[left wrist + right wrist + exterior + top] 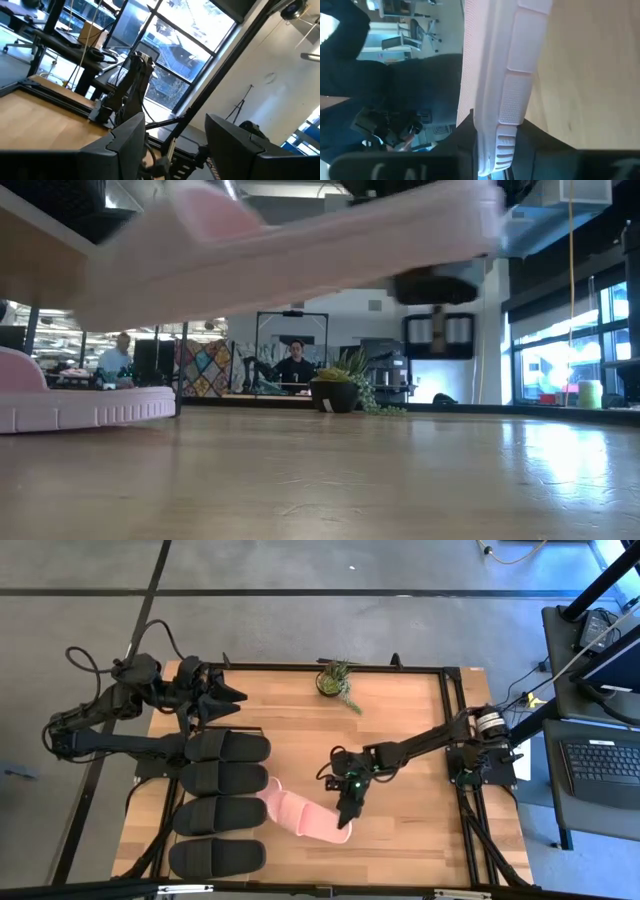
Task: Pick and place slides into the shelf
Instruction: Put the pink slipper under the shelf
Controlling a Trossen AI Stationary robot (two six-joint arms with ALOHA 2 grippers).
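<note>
Four black slides (222,800) lie side by side in a column at the table's left. I cannot make out the shelf. One pink slide (276,796) rests sole-down on the table and also shows in the low view (70,405). My right gripper (347,812) is shut on the second pink slide (318,825), which hangs above the table in the low view (300,250). My left gripper (228,696) is open and empty above the table's far left corner, its fingers (125,145) pointing at the room. My right gripper pinches the pink slide's end (496,145) nearest the table's right between its two fingers, which lie across the slide's width. The fingers come slanting down from the table's far side. The slide is lifted clear of the table, nearly level, its other end over the resting pink slide.
A small potted plant (337,680) stands at the table's far edge, middle, and shows in the low view (340,390). Bare wood lies across the table's middle and right (410,740). People sit in the room beyond the table (295,365).
</note>
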